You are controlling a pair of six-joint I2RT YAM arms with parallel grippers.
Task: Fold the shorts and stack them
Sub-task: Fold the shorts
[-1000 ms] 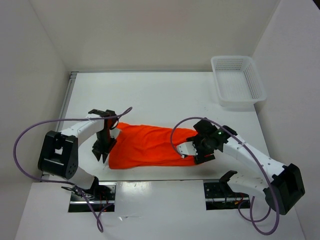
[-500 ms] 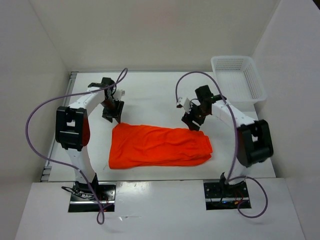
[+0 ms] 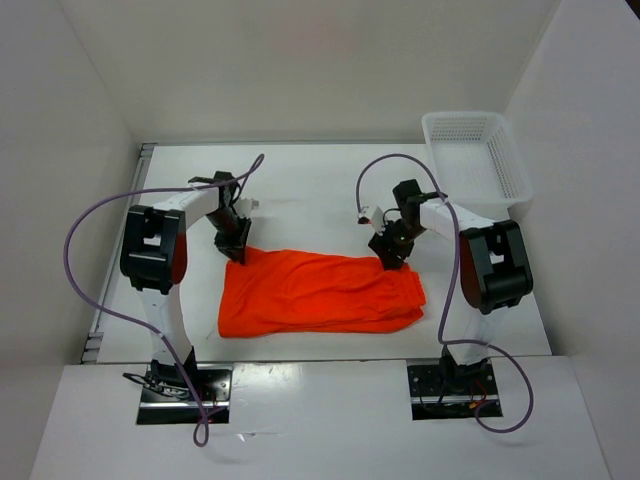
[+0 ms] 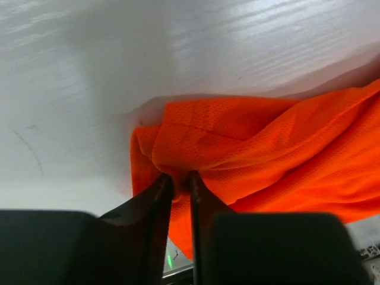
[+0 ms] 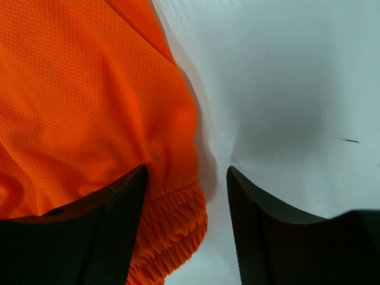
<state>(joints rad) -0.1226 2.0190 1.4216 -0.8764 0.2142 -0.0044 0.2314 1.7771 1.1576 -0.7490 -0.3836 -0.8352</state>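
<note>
"How far along are they?"

"Partway, I'd say. The flat white desk point(image 3: 330, 190) carries one pair of bright orange, thin mesh shorts point(image 3: 315, 292). They're folded in half lengthwise in its near half, with the long axis running left to right. The white plastic mesh basket point(image 3: 465, 117) sits well apart at the far right corner."

"And the arms?"

"Both reach out and bend down onto the far edge of the shorts, one at each end. The left hand point(image 4: 180, 178) is at the far left corner, its fingers all but closed, pinching a small fold of the cloth."

"The other?"

"The right hand point(image 5: 186, 172) is at the far right corner, by the gathered waistband point(image 5: 172, 237). It's parted wide and has hold of nothing. One finger is over the cloth, the other over bare desk, and the hem runs between them."

"What comes next?"

"I'd guess it must close on that edge first. The rest of the shorts lies toward the arm bases from both hands. So drawing the far edge nearward would fold them along their length again. Neither hand is nearer; each has its own corner."
</note>
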